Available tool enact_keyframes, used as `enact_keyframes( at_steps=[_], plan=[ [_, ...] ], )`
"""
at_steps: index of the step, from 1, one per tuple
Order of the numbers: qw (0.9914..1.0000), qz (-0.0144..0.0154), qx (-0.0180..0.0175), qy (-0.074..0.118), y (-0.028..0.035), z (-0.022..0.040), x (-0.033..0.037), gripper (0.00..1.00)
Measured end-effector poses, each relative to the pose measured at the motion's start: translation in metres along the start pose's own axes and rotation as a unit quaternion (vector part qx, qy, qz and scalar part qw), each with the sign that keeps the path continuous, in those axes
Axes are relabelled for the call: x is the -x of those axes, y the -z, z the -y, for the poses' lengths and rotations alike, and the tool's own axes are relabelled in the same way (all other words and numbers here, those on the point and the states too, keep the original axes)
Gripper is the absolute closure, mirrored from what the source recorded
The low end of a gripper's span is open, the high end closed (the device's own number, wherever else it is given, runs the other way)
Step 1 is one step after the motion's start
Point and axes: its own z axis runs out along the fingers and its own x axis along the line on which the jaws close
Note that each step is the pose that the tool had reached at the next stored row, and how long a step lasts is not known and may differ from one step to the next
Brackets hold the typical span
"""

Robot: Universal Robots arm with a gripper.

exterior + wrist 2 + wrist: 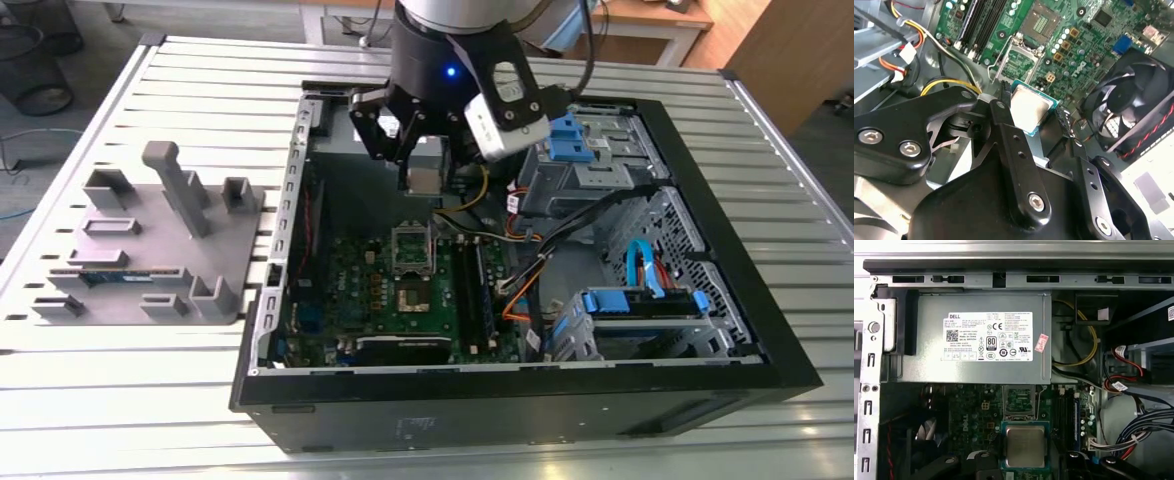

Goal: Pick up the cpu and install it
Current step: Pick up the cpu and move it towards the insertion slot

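Silver cpu [1025, 446] clamped in claw [1034, 116] — exterior view shows socket [411, 250], apparently bare.

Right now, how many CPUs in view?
1. The cpu is gripped in the claw, above the motherboard inside the open PC case. The socket sits empty. Parts of the case are hidden, so more could exist.
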Motion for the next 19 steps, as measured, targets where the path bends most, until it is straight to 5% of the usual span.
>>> enact_keyframes(
  at_steps=[19],
  plan=[
    [1.0, 0.0004, 0.0001, 0.0, -0.0292, 0.0157, 0.0006, 0.53]
  ],
)
